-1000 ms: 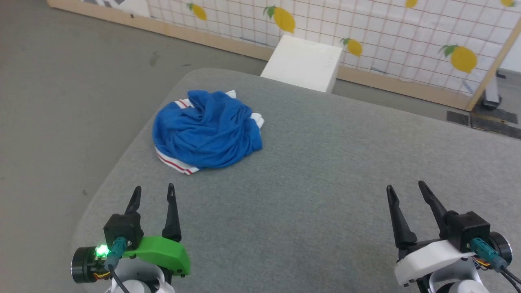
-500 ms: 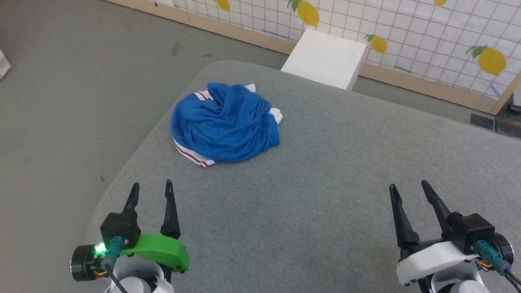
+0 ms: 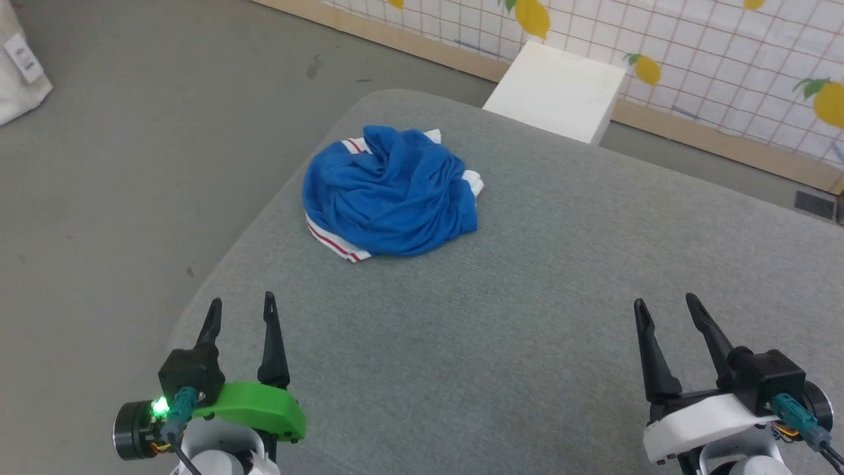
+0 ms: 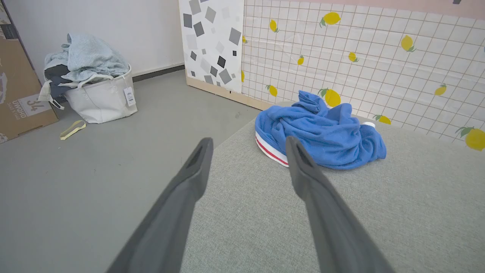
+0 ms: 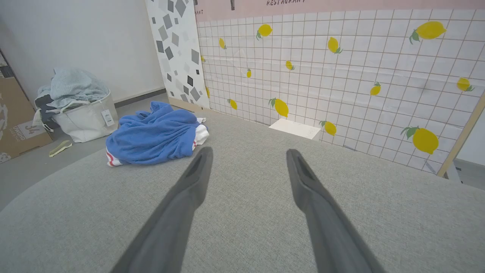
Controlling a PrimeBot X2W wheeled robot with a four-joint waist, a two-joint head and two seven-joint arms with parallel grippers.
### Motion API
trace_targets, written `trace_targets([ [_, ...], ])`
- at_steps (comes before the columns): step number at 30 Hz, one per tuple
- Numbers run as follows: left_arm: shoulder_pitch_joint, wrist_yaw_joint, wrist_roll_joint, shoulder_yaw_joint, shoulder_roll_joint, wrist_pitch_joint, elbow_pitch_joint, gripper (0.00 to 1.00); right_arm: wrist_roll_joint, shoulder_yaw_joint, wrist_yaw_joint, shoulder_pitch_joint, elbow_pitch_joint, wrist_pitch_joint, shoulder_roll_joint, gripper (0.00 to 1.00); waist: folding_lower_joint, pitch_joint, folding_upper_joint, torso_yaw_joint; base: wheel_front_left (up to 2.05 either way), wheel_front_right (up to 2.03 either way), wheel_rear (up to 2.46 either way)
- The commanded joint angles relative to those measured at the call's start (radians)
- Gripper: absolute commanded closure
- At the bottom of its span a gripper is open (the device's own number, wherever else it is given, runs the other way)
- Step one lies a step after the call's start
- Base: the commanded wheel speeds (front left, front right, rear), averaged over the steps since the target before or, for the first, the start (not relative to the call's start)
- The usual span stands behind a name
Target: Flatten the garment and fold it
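Note:
The garment (image 3: pixel 390 191) lies crumpled in a royal-blue heap with white, red-striped trim, near the far left corner of the grey padded table (image 3: pixel 527 316). In the left wrist view the garment (image 4: pixel 322 134) sits just beyond the fingertips; the right wrist view has the garment (image 5: pixel 153 134) at the left. My left gripper (image 3: pixel 241 310) hangs open at the lower left, well short of the heap. At the lower right my right gripper (image 3: pixel 666 309) is open too, far from the cloth. Nothing is between either pair of fingers.
A white box (image 3: pixel 557 92) stands on the floor behind the table, before a lemon-print tiled panel (image 3: pixel 725 59). A white laundry bag of clothes (image 4: pixel 94 91) and a cardboard box (image 4: pixel 19 94) are on the grey floor to the left. The table edge curves close to my left gripper.
The camera has turned left, so the whole picture slid to the right and slightly up. Neither the garment nor the grippers show a move of their own; both stay open.

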Motion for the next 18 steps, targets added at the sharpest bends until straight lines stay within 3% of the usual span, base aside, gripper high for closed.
trace_targets([
  [1,-0.02,0.007,-0.006,0.0,-0.002,-0.011,0.005,0.0,0.012,-0.001,-0.001,-0.012,0.005,-0.012,0.002,0.0,0.0,0.001,0.0039,0.011,0.0,0.0,0.0],
  [18,-0.016,0.014,-0.025,0.003,-0.005,-0.046,0.034,0.0,0.024,0.003,-0.002,-0.006,0.025,-0.047,0.003,0.0,0.0,-0.008,0.0046,0.073,0.0,0.0,0.0],
])
